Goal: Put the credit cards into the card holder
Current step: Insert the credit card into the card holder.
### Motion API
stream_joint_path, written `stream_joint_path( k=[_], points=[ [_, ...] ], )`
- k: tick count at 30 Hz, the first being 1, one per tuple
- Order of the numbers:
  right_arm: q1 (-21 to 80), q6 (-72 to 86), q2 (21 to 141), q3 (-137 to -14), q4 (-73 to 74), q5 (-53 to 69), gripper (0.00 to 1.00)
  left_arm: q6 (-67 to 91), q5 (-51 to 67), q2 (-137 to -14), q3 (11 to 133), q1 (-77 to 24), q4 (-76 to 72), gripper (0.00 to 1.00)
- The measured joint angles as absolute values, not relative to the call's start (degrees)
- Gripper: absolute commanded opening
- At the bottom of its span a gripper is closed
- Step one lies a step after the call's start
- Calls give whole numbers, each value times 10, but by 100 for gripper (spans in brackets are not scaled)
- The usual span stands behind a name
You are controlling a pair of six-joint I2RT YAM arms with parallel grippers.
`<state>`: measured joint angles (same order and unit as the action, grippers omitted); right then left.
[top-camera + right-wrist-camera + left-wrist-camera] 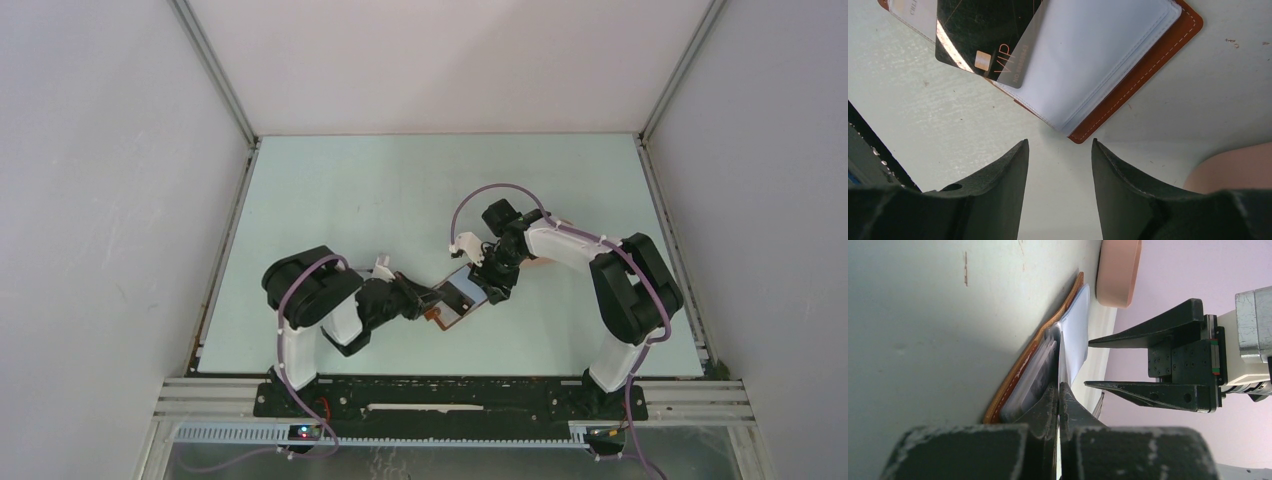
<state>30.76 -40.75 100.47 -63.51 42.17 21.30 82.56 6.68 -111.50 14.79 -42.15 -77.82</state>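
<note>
Left gripper [1059, 387] pinches shut on black credit card, which lies across the sleeves of the open card holder [1148, 65] mid-table. Right gripper [1059, 145] hangs open, empty, just off holder's far-right edge.

A pale green table [340, 200] fills the floor of a white-walled enclosure, with both arm bases bolted to a black rail along its near edge. Near the table's middle, slightly toward the near side, the card holder [458, 306] lies open and flat, with its brown tab poking out at the near left corner. A dark credit card [461, 284] shows across its far part. The left gripper [428, 298] reaches in from the left and meets the holder's left edge. The right gripper [492, 292] points down over its right edge. A sliver of the pink tray [543, 262] peeks out beside the right arm.
</note>
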Motion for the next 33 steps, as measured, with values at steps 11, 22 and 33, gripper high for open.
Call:
stream_joint_path(
  k=[11, 22, 33],
  points=[
    [308, -408, 1005, -635, 422, 213, 58, 826, 87, -1131, 167, -413, -778, 0],
    [307, -408, 1005, -635, 422, 213, 58, 826, 112, -1147, 184, -402, -779, 0],
    [304, -405, 1005, -635, 420, 213, 57, 835, 128, -1151, 189, -396, -778, 0]
  ],
)
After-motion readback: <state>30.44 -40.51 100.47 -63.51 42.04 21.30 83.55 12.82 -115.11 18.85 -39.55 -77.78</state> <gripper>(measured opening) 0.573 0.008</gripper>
